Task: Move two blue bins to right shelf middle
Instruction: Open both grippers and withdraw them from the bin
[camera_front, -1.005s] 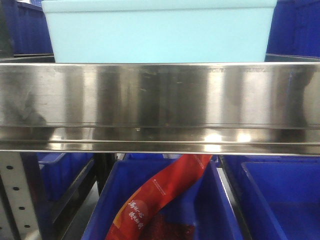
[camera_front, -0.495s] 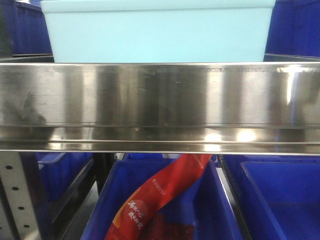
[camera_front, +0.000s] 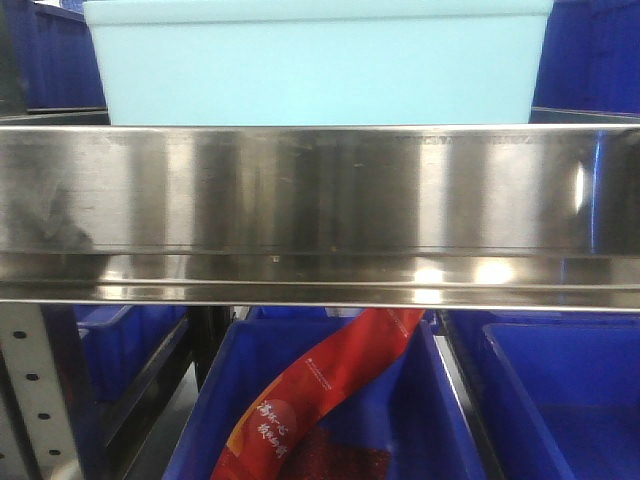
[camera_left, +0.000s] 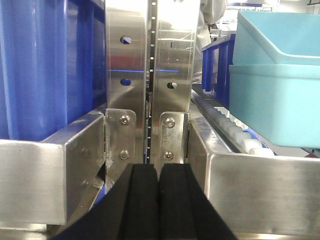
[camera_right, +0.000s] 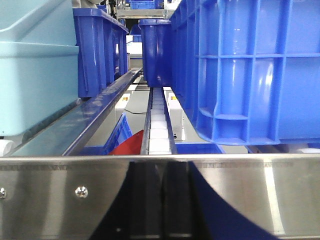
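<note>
A pale blue bin (camera_front: 320, 70) stands on the right shelf middle, just behind its shiny steel front rail (camera_front: 320, 190). In the left wrist view it shows as two blue bins, the upper one (camera_left: 280, 35) nested in the lower one (camera_left: 275, 105), resting on white rollers (camera_left: 235, 132). The right wrist view has the same stack (camera_right: 30, 80) at far left. My left gripper (camera_left: 159, 167) is shut and empty, low in front of the perforated upright (camera_left: 150, 75), left of the bins. My right gripper (camera_right: 162, 167) is shut and empty, against the rail (camera_right: 60, 195), right of the bins.
Dark blue crates (camera_right: 250, 70) fill the tier to the right of the stack, and another (camera_left: 45, 65) stands left of the upright. On the tier below sit dark blue bins (camera_front: 560, 400), one holding a red packet (camera_front: 320, 390). A roller track (camera_right: 159, 120) runs back between stack and crates.
Only the glare at the right end of the steel rail has shifted. The bin and the shelf have not moved.
</note>
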